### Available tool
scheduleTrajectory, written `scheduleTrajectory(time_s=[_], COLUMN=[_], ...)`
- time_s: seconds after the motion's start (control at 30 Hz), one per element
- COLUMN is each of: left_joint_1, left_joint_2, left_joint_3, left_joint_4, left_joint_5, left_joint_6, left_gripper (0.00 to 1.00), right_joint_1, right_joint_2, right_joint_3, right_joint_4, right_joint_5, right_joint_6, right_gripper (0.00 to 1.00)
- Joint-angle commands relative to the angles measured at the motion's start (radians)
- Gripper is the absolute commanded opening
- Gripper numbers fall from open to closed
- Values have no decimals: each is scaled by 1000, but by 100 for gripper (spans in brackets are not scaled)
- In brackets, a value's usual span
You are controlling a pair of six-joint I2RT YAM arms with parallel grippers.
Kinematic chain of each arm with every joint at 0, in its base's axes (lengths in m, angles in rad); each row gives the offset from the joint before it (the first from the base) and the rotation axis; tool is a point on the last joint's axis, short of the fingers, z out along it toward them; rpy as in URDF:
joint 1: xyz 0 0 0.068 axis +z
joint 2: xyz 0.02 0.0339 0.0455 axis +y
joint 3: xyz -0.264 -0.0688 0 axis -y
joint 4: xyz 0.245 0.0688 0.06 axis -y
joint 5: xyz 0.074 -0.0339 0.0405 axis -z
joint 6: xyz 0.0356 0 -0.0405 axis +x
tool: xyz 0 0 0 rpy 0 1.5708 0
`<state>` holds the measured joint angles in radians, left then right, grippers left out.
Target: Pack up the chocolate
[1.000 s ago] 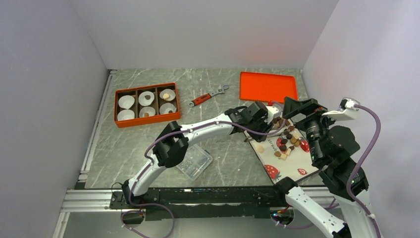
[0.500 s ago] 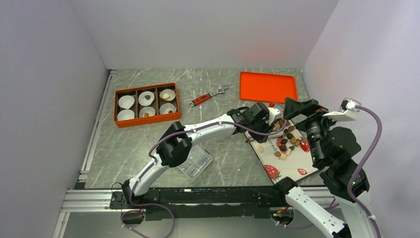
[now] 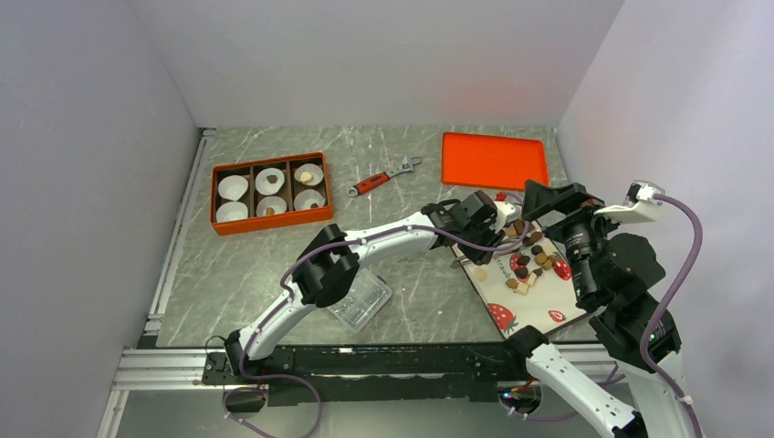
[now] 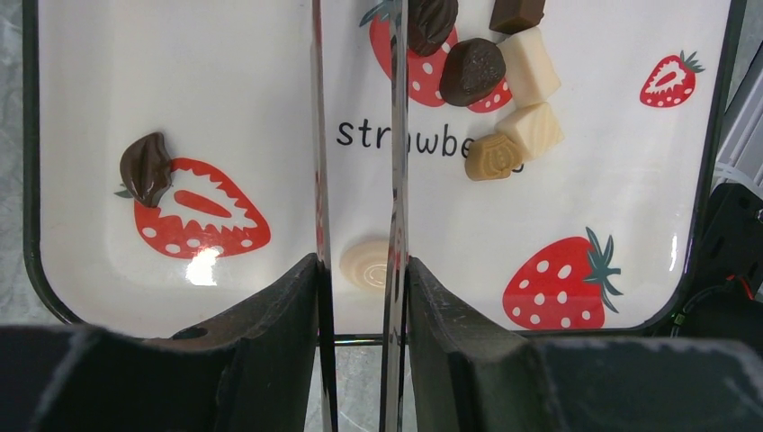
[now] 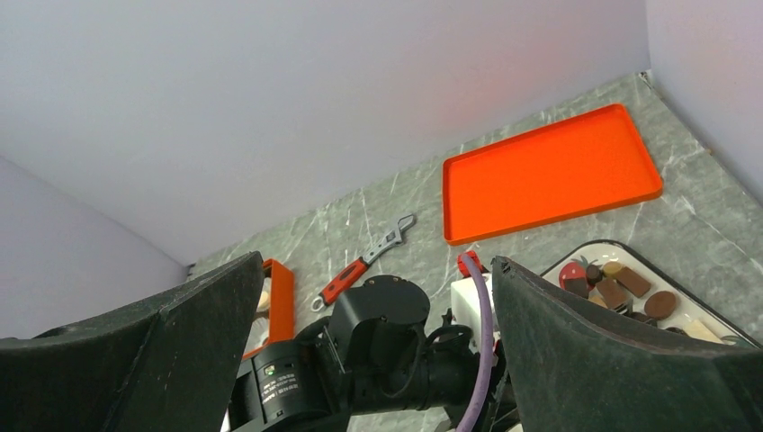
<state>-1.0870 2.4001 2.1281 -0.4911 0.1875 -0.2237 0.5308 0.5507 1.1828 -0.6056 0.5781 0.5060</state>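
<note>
The chocolate (image 3: 529,260) lies loose on a white tray printed with strawberries (image 3: 538,308). In the left wrist view, dark, tan and cream pieces (image 4: 504,99) cluster at the upper right, and one dark piece (image 4: 146,167) lies alone at the left. My left gripper (image 3: 496,237) reaches low over the tray. Its jaws (image 4: 360,265) carry thin metal blades and stand slightly apart on either side of a round cream piece (image 4: 364,264). There is a small gap on the piece's left. My right gripper (image 3: 557,196) is raised above the tray, wide open and empty (image 5: 378,297).
An orange box (image 3: 271,217) with white paper cups sits at the back left, and some cups hold a small piece (image 3: 308,176). A red-handled wrench (image 3: 383,175) and a flat orange tray (image 3: 494,160) lie at the back. A clear plastic container (image 3: 360,299) lies near the left arm.
My left gripper has moved a little lower over the strawberry tray. The right arm has not moved.
</note>
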Motion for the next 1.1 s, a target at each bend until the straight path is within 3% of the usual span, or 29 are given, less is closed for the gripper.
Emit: scheduleTrajectory(time_s=[0.0,0.7,1.07], left_joint_1=[-4,37,148], left_joint_2=[-25,-341,-580], left_joint_3=[33,-303,-543], left_joint_4=[35,163,184], left_joint_5=[18,-14,-81], left_joint_6=[9,11,-37], left_gripper=[40,34,33], right_joint_1=[-2,-2,-3], right_joint_2=[3,13,34], right_joint_3=[21,-2,-17], right_joint_4=[-5,10,26], right_joint_5=[0,-20,-30], right_joint_6=[-18,0,2], right_gripper=[100,100,100])
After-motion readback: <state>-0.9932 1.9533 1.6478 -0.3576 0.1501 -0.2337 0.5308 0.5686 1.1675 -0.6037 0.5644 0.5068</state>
